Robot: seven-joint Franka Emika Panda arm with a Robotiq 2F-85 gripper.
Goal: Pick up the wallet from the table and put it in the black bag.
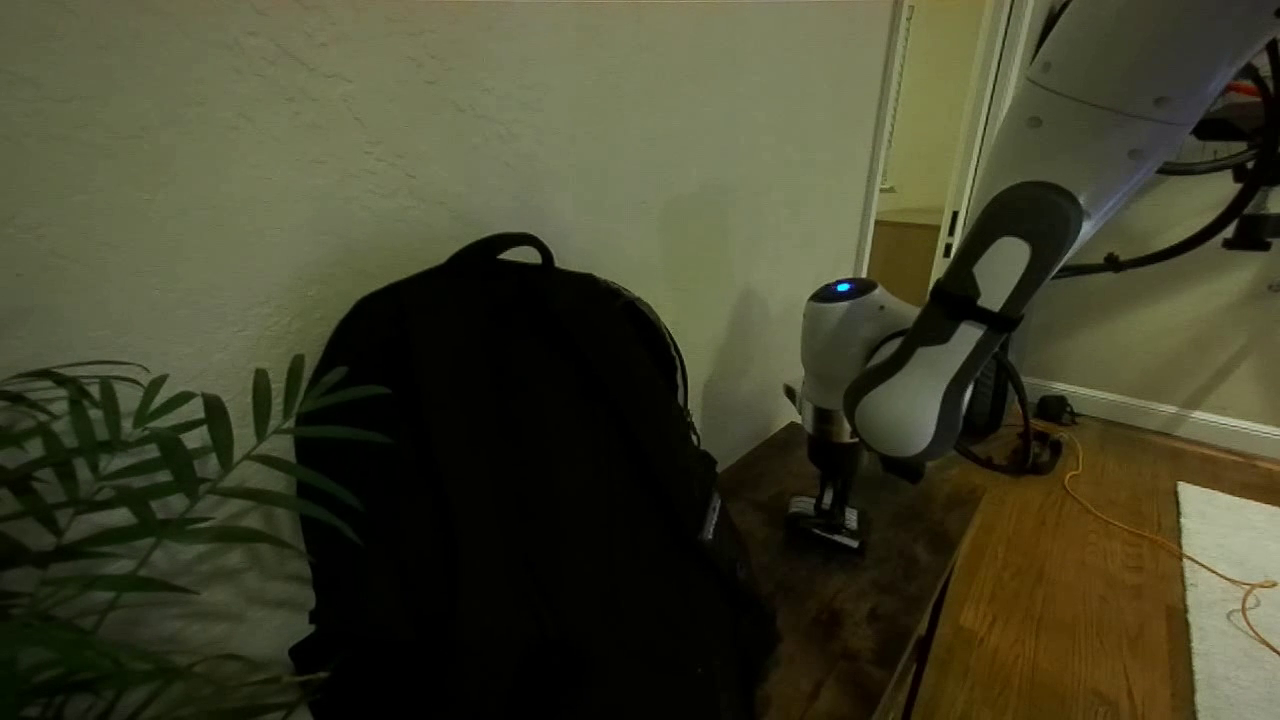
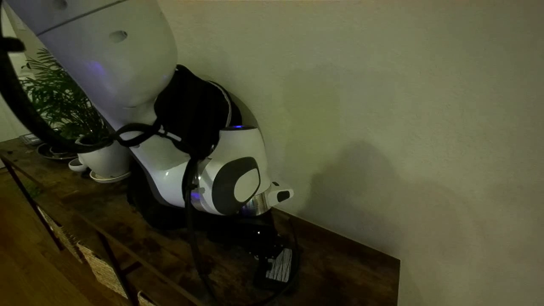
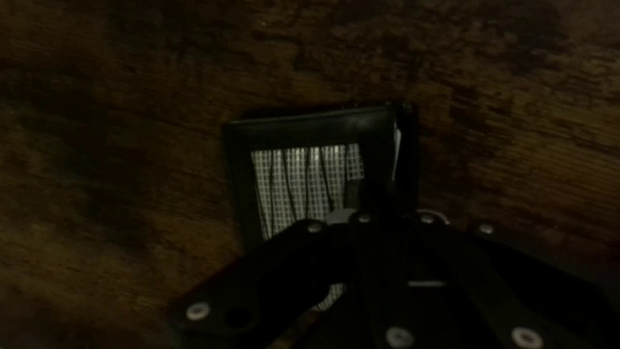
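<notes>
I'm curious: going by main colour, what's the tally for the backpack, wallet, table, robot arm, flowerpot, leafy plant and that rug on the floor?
Black or blackish: 2 (backpack; wallet, which has a grey patch)
White or pale: 3 (robot arm, flowerpot, rug)
Brown: 1 (table)
Green: 1 (leafy plant)
Total: 7

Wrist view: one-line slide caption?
The gripper partly hides the dark, grey-patched wallet on the brown wooden table.
</notes>
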